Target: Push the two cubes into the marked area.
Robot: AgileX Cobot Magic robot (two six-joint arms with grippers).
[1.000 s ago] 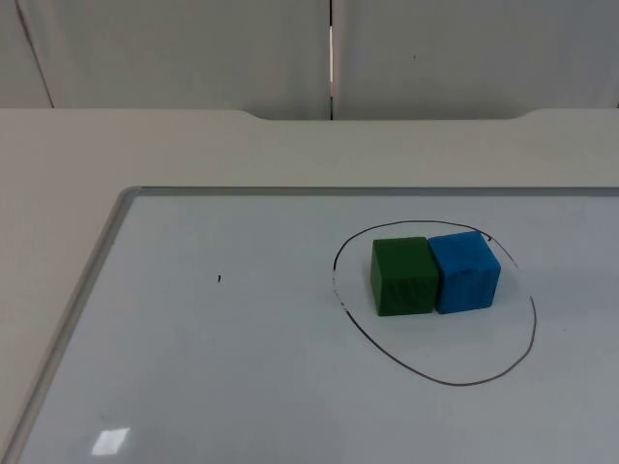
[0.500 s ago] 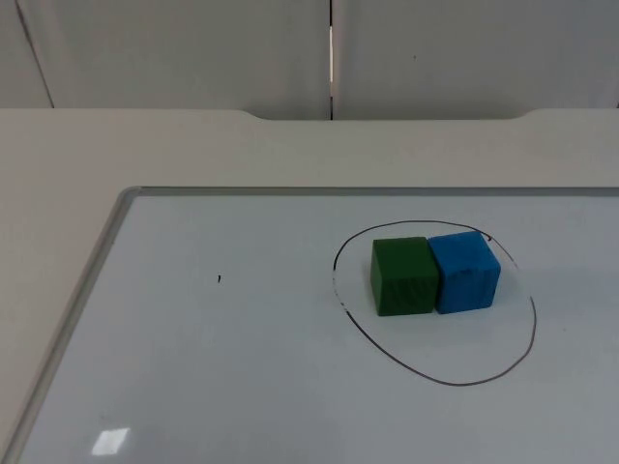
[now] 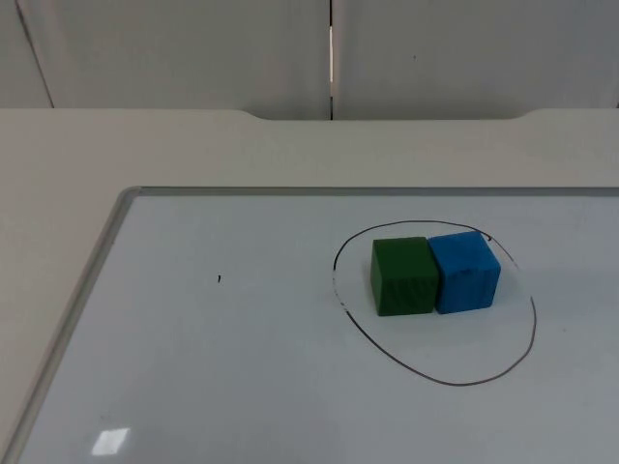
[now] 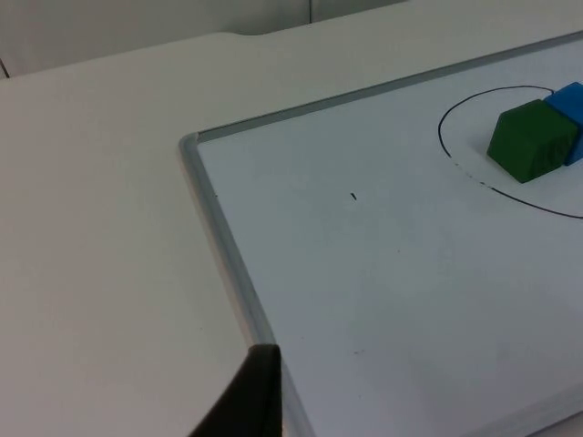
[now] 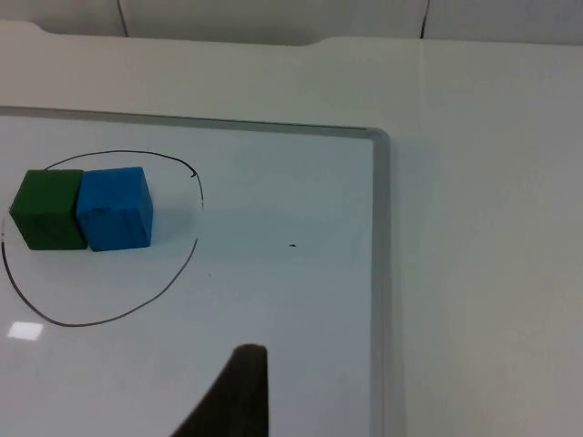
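Green cube (image 3: 401, 276) and blue cube (image 3: 465, 271) sit inside the marked area (image 3: 530, 329); a stray nudge could evict them (gripper states: cannot tell)

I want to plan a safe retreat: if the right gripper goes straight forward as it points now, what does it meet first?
Probably nothing but the bare whiteboard. The right gripper's fingertip points over open board; the blue cube and green cube, inside the drawn circle, lie off to one side. Depth is uncertain.
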